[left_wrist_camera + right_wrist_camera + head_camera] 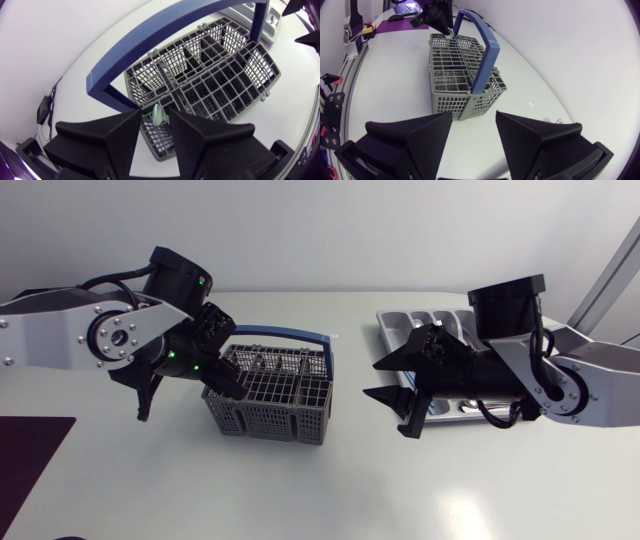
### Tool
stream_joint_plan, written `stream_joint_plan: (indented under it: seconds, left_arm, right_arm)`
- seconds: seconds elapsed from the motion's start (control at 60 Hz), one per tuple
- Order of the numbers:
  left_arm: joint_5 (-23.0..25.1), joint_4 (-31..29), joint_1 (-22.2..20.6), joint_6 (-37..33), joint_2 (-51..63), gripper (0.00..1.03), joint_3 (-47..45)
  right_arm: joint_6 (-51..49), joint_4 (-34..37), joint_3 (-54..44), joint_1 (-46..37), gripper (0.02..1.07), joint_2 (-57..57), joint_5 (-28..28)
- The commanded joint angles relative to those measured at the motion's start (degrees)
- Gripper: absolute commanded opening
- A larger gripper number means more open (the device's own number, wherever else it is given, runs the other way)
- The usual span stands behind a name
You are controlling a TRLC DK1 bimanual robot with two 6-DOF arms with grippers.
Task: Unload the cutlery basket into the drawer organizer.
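A grey wire cutlery basket [270,420] with a blue handle [300,335] stands mid-table. My left gripper [228,385] hangs over the basket's left end. In the left wrist view its fingers [125,130] stand either side of a pale green utensil handle [157,115] that sticks up from a basket [225,85] compartment, with a small gap showing on each side. The rest of that utensil is hidden in the basket. My right gripper [375,380] is open and empty between the basket and the grey drawer organizer [400,320]. In the right wrist view it [474,116] faces the basket [455,80].
The organizer lies at the back right, partly under my right arm. A dark purple mat [30,450] covers the table's front left corner. Bare white table lies in front of the basket and between the two arms.
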State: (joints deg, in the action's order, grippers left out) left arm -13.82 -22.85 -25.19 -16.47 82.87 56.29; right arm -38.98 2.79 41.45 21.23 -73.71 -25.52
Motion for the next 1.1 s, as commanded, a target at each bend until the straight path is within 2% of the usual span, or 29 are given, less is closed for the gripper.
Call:
stream_joint_plan:
  seconds: [0.0, 0.35, 0.7, 1.083]
  left_arm:
    - [-0.7, 0.6, -0.1, 1.1, 1.4, 0.34, -0.5]
    - [-2.0, 1.3, -0.1, 1.1, 2.0, 0.03, -0.9]
    - [-2.3, 1.3, -1.4, 1.0, 0.3, 0.03, -1.4]
    - [-5.2, 0.4, -3.0, -0.2, -4.7, 0.03, -1.5]
  right_arm:
    - [0.0, 0.6, -1.5, -0.3, 0.66, 0.8, -0.3]
    - [0.0, 0.6, -1.5, -0.3, 0.66, 0.9, -0.3]
    - [0.0, 1.3, -1.5, -0.3, 0.66, 1.6, -0.3]
    - [0.0, 1.9, -1.9, 0.2, 0.66, 2.0, -0.3]
